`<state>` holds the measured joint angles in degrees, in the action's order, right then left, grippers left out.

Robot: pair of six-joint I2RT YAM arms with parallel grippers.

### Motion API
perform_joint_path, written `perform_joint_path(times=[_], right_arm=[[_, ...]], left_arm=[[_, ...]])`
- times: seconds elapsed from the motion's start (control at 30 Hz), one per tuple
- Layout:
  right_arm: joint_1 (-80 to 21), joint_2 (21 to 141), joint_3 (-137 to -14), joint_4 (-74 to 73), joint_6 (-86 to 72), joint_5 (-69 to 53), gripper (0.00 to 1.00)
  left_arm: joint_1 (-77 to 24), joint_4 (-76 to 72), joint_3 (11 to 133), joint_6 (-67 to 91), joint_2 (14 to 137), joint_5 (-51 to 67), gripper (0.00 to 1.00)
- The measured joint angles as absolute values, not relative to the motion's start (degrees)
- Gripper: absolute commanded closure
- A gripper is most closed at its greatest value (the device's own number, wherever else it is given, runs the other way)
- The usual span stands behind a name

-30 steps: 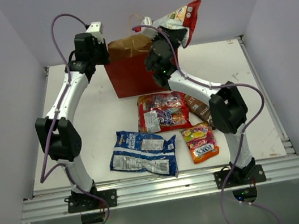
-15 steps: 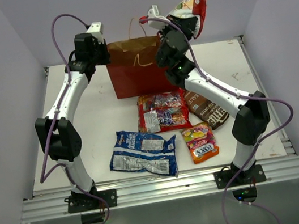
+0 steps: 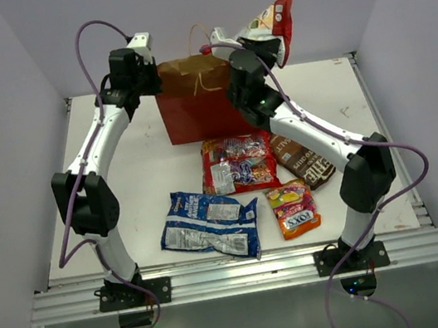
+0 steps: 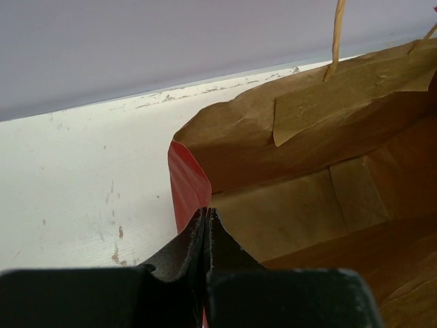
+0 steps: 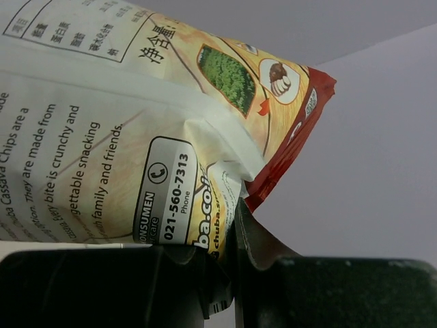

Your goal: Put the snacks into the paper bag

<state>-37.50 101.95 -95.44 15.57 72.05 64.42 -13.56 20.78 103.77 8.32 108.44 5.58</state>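
The red paper bag (image 3: pixel 198 113) stands at the back of the table, its brown inside open upward (image 4: pixel 321 205). My left gripper (image 3: pixel 155 72) is shut on the bag's left top edge (image 4: pixel 205 213). My right gripper (image 3: pixel 253 40) is shut on the white-yellow-red snack bag (image 3: pixel 271 25) and holds it high, just right of the bag's mouth; that packet fills the right wrist view (image 5: pixel 136 123). On the table lie the red candy bag (image 3: pixel 237 163), the brown chip bag (image 3: pixel 302 160), the blue-white packet (image 3: pixel 210 224) and the small orange-yellow-pink candy bag (image 3: pixel 293 209).
The white table (image 3: pixel 140 169) ends at a metal rail (image 3: pixel 237 274) in front. Grey walls close in behind and on both sides. One of the bag's thin handles (image 4: pixel 336 37) stands up at its far rim; the other hangs down in front.
My right gripper with the white-yellow-red bag rose and swung right, then came back a little left and lower toward the bag's mouth. The brown chip bag is now uncovered. My left gripper has not moved.
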Motion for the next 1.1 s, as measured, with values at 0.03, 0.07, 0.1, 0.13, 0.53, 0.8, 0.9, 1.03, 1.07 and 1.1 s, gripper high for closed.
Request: perform_joint_path(times=[0.03, 0.07, 0.1, 0.13, 0.53, 0.8, 0.9, 1.03, 1.07, 1.1], right_arm=[[-37.5, 101.8, -94.9, 14.4, 71.6, 64.2, 1.0], [-37.5, 101.8, -94.4, 13.5, 71.3, 63.9, 1.0], [-37.5, 101.6, -93.8, 12.7, 71.0, 63.6, 1.0], [-37.5, 101.2, -93.2, 11.9, 70.7, 63.4, 1.0], [-38.6, 96.5, -92.5, 3.4, 69.9, 62.4, 1.0], [-40.3, 95.8, -92.6, -1.3, 70.5, 62.4, 1.0], [-41.2, 95.8, -92.6, -2.9, 70.9, 63.0, 1.0], [-42.3, 95.1, -92.5, -5.5, 70.9, 63.5, 1.0], [-42.5, 94.7, -92.3, -6.1, 70.9, 63.5, 1.0], [-42.7, 94.2, -92.1, -6.6, 70.9, 63.7, 1.0]], left_arm=[[-13.6, 20.8, 103.8, 8.3, 108.4, 5.6, 1.0], [-13.6, 20.9, 103.8, 8.3, 108.4, 5.7, 1.0], [-13.5, 21.0, 103.9, 8.3, 108.4, 5.7, 1.0], [-13.5, 21.1, 103.9, 8.3, 108.4, 5.8, 1.0], [-13.5, 21.5, 104.0, 8.3, 108.4, 6.1, 1.0], [-13.5, 21.6, 104.0, 8.3, 108.4, 6.4, 1.0], [-13.5, 21.6, 104.0, 8.3, 108.4, 6.6, 1.0], [-13.5, 21.8, 104.0, 8.3, 108.4, 7.1, 1.0], [-13.5, 21.8, 104.0, 8.3, 108.4, 7.2, 1.0], [-13.5, 21.9, 104.0, 8.3, 108.4, 7.3, 1.0]])
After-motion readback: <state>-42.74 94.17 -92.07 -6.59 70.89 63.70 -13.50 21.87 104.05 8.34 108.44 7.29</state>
